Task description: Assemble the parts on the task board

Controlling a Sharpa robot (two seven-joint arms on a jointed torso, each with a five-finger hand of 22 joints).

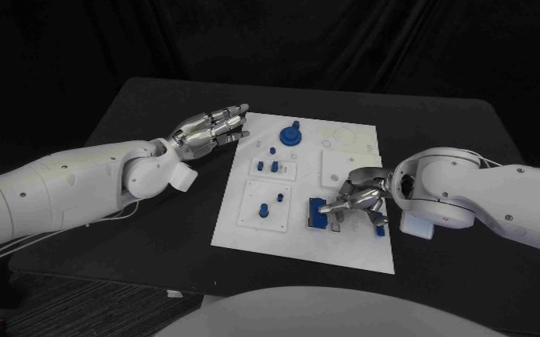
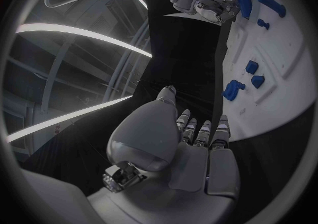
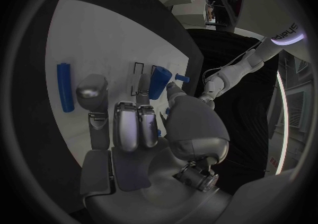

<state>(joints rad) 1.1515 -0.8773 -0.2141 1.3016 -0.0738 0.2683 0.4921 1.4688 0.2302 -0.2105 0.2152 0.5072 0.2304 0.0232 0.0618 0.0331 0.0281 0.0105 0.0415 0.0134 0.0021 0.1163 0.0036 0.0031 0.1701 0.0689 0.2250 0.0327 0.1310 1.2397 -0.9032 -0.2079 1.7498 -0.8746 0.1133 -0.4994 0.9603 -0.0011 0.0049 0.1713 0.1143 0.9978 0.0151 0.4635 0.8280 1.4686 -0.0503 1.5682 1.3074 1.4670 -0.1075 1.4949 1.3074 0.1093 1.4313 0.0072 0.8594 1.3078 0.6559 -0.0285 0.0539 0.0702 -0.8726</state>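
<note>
The white task board lies mid-table. Several blue parts stand on it: a round knobbed part near the far edge and short pegs in the left plates. My right hand hovers low over the board's near right area; its thumb and a finger pinch a blue block. A long blue cylinder lies flat on the board beside that hand. My left hand floats by the board's far left corner, fingers stretched out and holding nothing.
A small blue piece lies by the right hand near the board's right edge. The black table extends around the board, with dark curtains behind. My right hand also appears far off in the left wrist view.
</note>
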